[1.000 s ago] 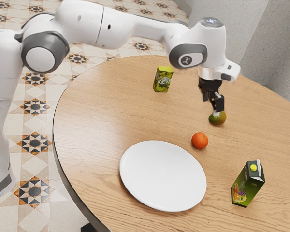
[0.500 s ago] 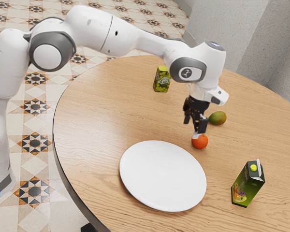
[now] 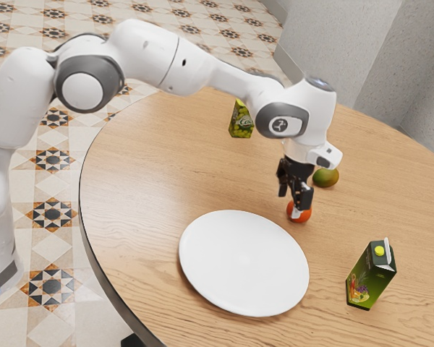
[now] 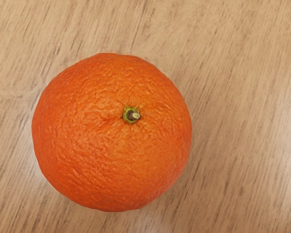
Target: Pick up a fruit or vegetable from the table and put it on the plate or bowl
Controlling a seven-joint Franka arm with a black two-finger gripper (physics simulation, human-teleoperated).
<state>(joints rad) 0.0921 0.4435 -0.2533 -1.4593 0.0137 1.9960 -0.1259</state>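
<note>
An orange point(image 3: 299, 215) rests on the wooden table just beyond the far right rim of the white plate point(image 3: 243, 262). My gripper point(image 3: 296, 203) hangs straight over the orange, its black fingers open and reaching down to the fruit's top on either side. The wrist view looks straight down on the orange point(image 4: 111, 132), stem up, sitting on the wood right under my hand. A green-and-red mango point(image 3: 325, 176) lies on the table a short way behind the gripper, towards the exterior view's right.
A small green box point(image 3: 240, 119) stands at the back of the round table point(image 3: 152, 181), partly behind my arm. A green juice carton point(image 3: 371, 275) stands near the front right, right of the plate. Tiled floor lies beyond the table's left edge.
My hand has left the mango, swung forward to the orange, and over the last half second has dropped lower over it. The mango, orange and plate stay where they were.
</note>
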